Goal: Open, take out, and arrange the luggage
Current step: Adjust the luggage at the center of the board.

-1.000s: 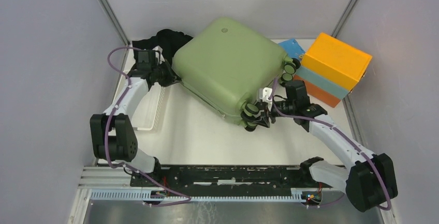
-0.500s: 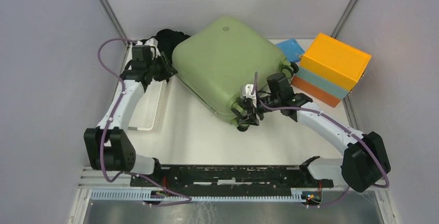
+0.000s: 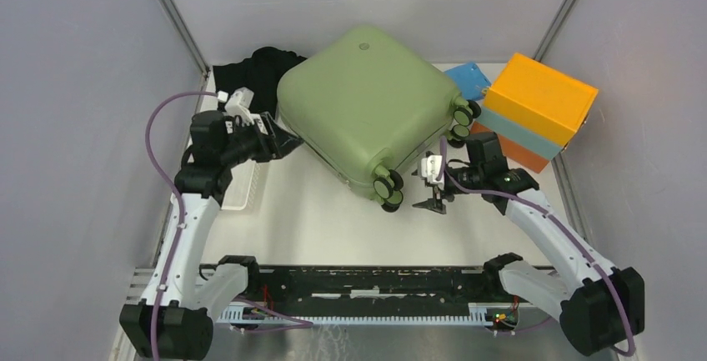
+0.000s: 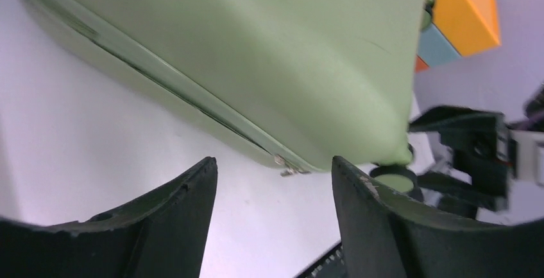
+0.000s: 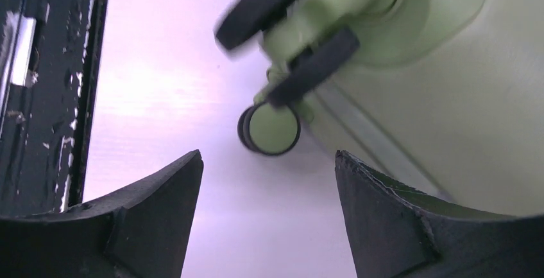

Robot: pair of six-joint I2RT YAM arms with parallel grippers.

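Note:
The luggage (image 3: pixel 367 98), a sage-green hard-shell suitcase, lies shut on the white table with its wheels (image 3: pixel 385 191) toward me. My left gripper (image 3: pixel 288 142) hovers open just off its left edge. In the left wrist view that gripper (image 4: pixel 273 160) holds nothing, and the zip seam and a small metal zip pull (image 4: pixel 287 172) lie just past its tips. My right gripper (image 3: pixel 432 203) stands open beside the near wheel corner, apart from it. The right wrist view shows this gripper (image 5: pixel 268 154) empty, with a green-capped wheel (image 5: pixel 271 129) ahead of its fingertips.
An orange and light-blue box (image 3: pixel 542 102) stands at the right, against the luggage's far wheels. A flat blue piece (image 3: pixel 468 77) lies behind it. Black cloth (image 3: pixel 258 65) sits at the back left. A white perforated basket (image 3: pixel 242 186) lies under my left arm.
Both grippers have opened and drawn back from the luggage: the left off its left edge, the right off the near wheel corner. The luggage has shifted slightly left.

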